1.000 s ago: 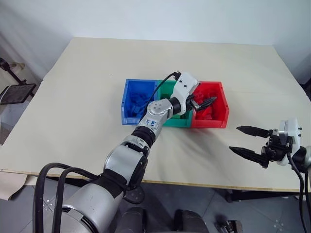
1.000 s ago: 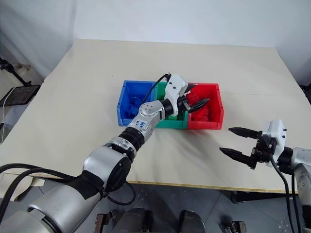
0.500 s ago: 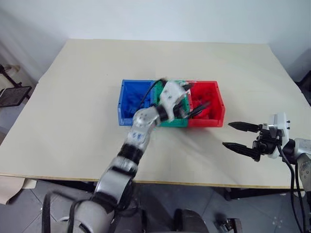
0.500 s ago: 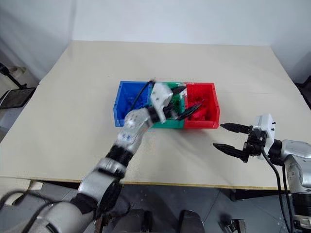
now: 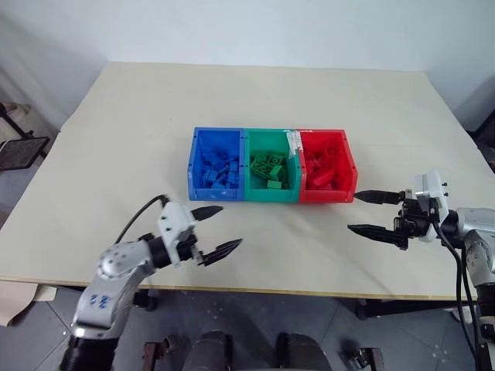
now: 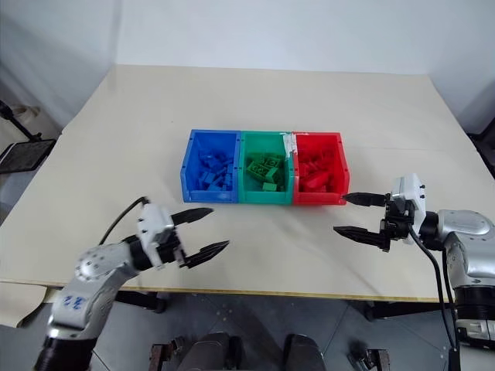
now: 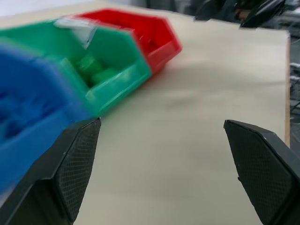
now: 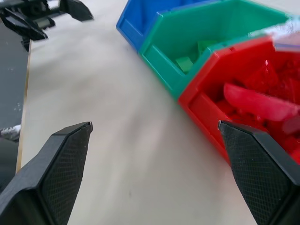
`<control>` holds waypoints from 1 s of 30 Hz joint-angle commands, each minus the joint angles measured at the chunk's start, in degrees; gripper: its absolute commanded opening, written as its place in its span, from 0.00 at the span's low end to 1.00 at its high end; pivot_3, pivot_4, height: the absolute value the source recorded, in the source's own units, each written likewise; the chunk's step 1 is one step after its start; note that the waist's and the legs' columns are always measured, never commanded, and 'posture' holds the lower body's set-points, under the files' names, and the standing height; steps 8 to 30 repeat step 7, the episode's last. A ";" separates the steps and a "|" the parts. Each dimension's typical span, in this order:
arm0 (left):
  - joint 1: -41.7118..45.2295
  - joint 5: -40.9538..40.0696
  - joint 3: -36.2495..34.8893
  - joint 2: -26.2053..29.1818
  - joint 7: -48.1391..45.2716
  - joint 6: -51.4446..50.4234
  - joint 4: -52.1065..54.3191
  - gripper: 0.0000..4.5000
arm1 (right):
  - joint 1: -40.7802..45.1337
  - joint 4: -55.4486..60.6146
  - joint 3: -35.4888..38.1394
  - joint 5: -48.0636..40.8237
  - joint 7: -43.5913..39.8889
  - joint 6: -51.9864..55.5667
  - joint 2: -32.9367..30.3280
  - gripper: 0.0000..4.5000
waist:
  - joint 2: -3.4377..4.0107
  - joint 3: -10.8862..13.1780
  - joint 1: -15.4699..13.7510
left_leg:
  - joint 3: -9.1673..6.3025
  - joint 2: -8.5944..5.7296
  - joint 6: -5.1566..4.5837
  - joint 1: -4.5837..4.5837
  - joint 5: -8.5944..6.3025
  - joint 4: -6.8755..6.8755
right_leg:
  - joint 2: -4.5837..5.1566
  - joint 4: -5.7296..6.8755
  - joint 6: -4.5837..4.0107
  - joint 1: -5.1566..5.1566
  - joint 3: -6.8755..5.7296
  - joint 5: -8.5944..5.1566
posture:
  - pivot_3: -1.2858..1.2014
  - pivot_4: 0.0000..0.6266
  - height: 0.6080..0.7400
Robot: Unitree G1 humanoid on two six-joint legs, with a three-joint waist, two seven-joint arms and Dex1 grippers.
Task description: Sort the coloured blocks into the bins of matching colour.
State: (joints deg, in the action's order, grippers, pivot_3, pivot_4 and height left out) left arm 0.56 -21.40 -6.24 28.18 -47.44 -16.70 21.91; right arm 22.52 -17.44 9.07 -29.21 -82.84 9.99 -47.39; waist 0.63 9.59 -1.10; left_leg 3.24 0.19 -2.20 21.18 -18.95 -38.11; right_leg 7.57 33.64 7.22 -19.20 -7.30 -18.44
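Observation:
Three joined bins stand mid-table: blue (image 5: 212, 193), green (image 5: 271, 195), red (image 5: 326, 196). Several blue blocks (image 5: 219, 171) lie in the blue bin, green blocks (image 5: 269, 168) in the green, red blocks (image 5: 325, 168) in the red. No block lies loose on the table. My left gripper (image 5: 230, 226) hovers in front of the blue bin near the table's front edge, open and empty. To the right of the red bin's front corner, my right gripper (image 5: 354, 212) is open and empty too. Both wrist views show bare tabletop between the fingers (image 7: 70, 173) (image 8: 56, 164).
The beige table (image 5: 116, 131) has free room all round the bins. A white strip (image 5: 294, 139) sits on the wall between the green and red bins. Off the table's left edge stands a dark stand (image 5: 15, 147).
My left arm has pulled back from over the green and red bins to the table's front left, still open. The right gripper has edged a little toward the red bin.

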 commanded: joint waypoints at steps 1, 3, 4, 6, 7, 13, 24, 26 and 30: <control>-4.88 -3.26 -7.76 3.02 -3.34 4.91 -0.38 0.99 | 3.64 -3.03 0.04 1.30 -2.76 -2.53 -1.21 1.00 | 0.00 0.00 0.30 | 0.09 0.02 0.00 -0.01 0.00 0.00 | -0.01 0.00 -0.01 -0.02 0.01 0.00 | 0.52 0.24 1.00; -6.83 -4.94 -11.27 4.41 -4.65 6.09 -1.81 0.99 | 4.94 -4.61 -0.19 1.90 -3.61 -3.20 -1.12 1.00 | 0.00 0.00 0.44 | 0.13 0.05 0.00 -0.02 0.00 0.00 | -0.01 0.01 -0.02 -0.03 0.00 -0.01 | 0.52 0.24 1.00; -7.65 -5.64 -12.72 5.07 -5.49 6.78 -2.66 0.99 | 5.48 -5.35 -0.31 2.21 -4.05 -3.54 -1.09 1.00 | 0.01 0.00 0.30 | 0.13 0.05 0.00 -0.02 0.00 -0.01 | 0.00 0.00 -0.02 -0.03 -0.01 -0.01 | 0.52 0.24 1.00; -8.27 -5.73 -14.46 6.16 -7.17 9.17 -5.05 0.99 | 6.44 -6.67 -0.56 2.78 -4.65 -4.12 -0.99 1.00 | 0.01 0.00 0.09 | 0.11 0.02 -0.01 -0.02 -0.01 -0.02 | 0.03 0.04 -0.02 -0.03 -0.01 -0.01 | 0.52 0.24 1.00; -7.74 -6.08 -14.81 6.42 -7.96 10.06 -6.40 0.99 | 6.88 -7.23 -0.69 3.03 -4.88 -4.32 -0.89 1.00 | 0.01 0.00 0.09 | 0.11 -0.02 -0.02 -0.02 -0.01 -0.02 | 0.06 0.08 -0.02 -0.05 -0.01 -0.01 | 0.52 0.24 1.00; -7.74 -6.08 -14.81 6.42 -7.96 10.06 -6.40 0.99 | 6.88 -7.23 -0.69 3.03 -4.88 -4.32 -0.89 1.00 | 0.01 0.00 0.09 | 0.11 -0.02 -0.02 -0.02 -0.01 -0.02 | 0.06 0.08 -0.02 -0.05 -0.01 -0.01 | 0.52 0.24 1.00; -7.74 -6.08 -14.81 6.42 -7.96 10.06 -6.40 0.99 | 6.88 -7.23 -0.69 3.03 -4.88 -4.32 -0.89 1.00 | 0.01 0.00 0.09 | 0.11 -0.02 -0.02 -0.02 -0.01 -0.02 | 0.06 0.08 -0.02 -0.05 -0.01 -0.01 | 0.52 0.24 1.00; -7.74 -6.08 -14.81 6.42 -7.96 10.06 -6.40 0.99 | 6.88 -7.23 -0.69 3.03 -4.88 -4.32 -0.89 1.00 | 0.01 0.00 0.09 | 0.11 -0.02 -0.02 -0.02 -0.01 -0.02 | 0.06 0.08 -0.02 -0.05 -0.01 -0.01 | 0.52 0.24 1.00; -7.74 -6.08 -14.81 6.42 -7.96 10.06 -6.40 0.99 | 6.88 -7.23 -0.69 3.03 -4.88 -4.32 -0.89 1.00 | 0.01 0.00 0.09 | 0.11 -0.02 -0.02 -0.02 -0.01 -0.02 | 0.06 0.08 -0.02 -0.05 -0.01 -0.01 | 0.52 0.24 1.00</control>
